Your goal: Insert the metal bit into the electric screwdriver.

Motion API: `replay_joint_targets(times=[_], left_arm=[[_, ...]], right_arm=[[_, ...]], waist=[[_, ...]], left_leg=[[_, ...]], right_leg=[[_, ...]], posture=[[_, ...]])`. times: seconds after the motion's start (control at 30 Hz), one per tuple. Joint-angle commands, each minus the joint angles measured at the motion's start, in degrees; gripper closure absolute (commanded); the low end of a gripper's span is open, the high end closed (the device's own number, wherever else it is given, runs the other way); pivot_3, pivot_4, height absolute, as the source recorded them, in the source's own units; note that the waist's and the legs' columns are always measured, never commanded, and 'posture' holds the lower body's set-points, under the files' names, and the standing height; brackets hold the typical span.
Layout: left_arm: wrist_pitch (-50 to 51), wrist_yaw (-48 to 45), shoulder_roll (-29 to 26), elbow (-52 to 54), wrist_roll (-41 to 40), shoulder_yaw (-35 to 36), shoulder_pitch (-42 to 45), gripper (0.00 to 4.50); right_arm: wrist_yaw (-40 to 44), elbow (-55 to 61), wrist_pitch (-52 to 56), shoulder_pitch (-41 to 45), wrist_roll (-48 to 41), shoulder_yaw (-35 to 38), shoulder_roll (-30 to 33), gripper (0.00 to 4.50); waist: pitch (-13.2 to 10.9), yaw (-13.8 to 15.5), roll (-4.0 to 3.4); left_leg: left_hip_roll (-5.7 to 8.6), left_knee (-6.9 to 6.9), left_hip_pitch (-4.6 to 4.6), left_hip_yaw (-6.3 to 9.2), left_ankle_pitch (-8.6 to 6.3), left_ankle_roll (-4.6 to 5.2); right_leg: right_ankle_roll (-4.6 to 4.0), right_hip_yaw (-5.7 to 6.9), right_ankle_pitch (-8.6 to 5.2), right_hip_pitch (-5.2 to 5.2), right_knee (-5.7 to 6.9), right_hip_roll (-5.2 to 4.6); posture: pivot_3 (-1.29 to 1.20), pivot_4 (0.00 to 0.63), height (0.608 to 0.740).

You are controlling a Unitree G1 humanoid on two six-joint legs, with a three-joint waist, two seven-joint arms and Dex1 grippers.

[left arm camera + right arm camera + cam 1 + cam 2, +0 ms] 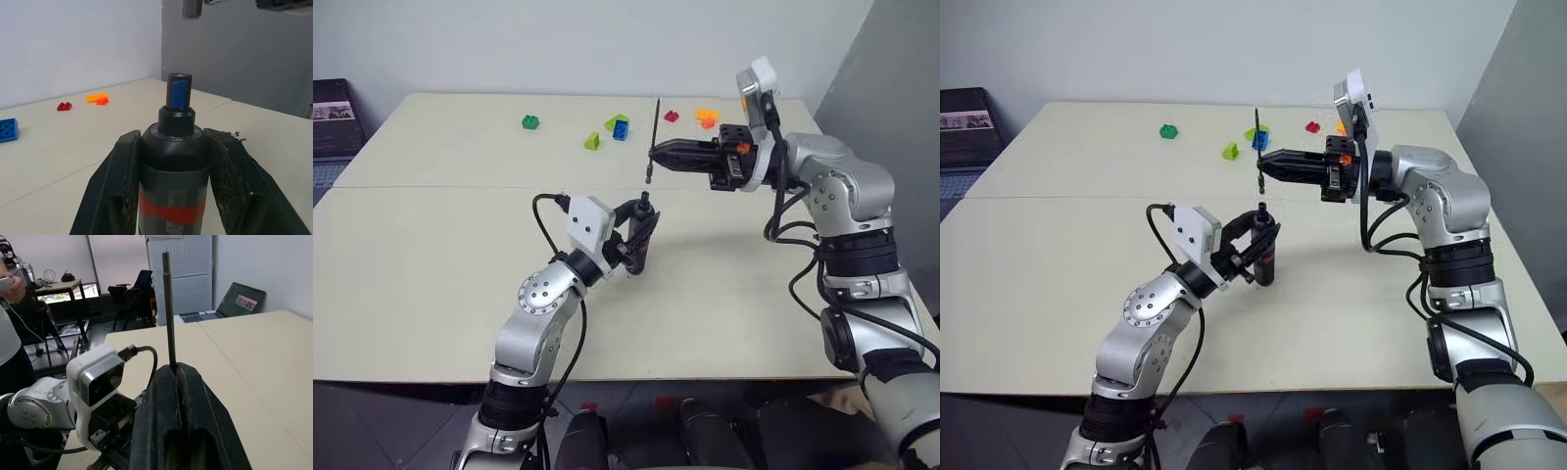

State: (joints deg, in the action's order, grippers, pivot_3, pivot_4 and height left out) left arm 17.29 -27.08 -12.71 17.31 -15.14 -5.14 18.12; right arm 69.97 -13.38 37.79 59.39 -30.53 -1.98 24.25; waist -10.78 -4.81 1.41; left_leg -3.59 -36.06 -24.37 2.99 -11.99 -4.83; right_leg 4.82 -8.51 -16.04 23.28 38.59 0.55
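My left gripper (644, 223) is shut on the electric screwdriver (1266, 260), a dark pen-shaped tool with a red band, held nearly upright over the middle of the table. Its open socket end (179, 85) points up between the two fingers (120, 181). Above it and a little farther back, my right gripper (656, 154) reaches in level from the right. It is shut on the metal bit (656, 122), a thin dark rod held upright. The bit's lower end hangs a short way above the screwdriver's top, apart from it. In the right wrist view the bit (168, 308) rises from the closed fingers.
Small toy bricks lie at the back of the cream table (431, 255): green (530, 121), lime (592, 141), blue (621, 128), red (672, 116) and orange (707, 117). A laptop (333, 117) sits off the table's left. A person (7, 308) stands in the background.
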Motion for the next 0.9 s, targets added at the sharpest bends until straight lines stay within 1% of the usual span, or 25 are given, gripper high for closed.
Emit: replay_joint_targets(times=[0.03, 0.9], left_arm=[[-2.2, -0.8, -0.8, 0.0, 0.2, 0.5, -1.1, 2.86], [-3.4, -0.6, -1.3, -0.9, 0.4, 0.7, -1.3, 2.86]], right_arm=[[0.2, 1.7, -1.3, 0.5, -0.3, 0.2, 0.1, 4.50], [1.0, 0.8, -2.2, -0.2, 0.1, -1.5, -0.4, 4.50]], waist=[[0.0, 0.0, 0.00], [0.0, 0.0, 0.00]], left_leg=[[0.00, 0.00, 0.00, 0.00, 0.00, 0.00], [0.00, -0.01, 0.03, 0.00, 0.00, 0.00]], right_leg=[[0.00, 0.00, 0.00, 0.00, 0.00, 0.00], [0.00, 0.00, 0.00, -0.01, 0.03, 0.00]], posture=[[0.00, 0.150, 0.740], [0.00, 0.150, 0.740]])
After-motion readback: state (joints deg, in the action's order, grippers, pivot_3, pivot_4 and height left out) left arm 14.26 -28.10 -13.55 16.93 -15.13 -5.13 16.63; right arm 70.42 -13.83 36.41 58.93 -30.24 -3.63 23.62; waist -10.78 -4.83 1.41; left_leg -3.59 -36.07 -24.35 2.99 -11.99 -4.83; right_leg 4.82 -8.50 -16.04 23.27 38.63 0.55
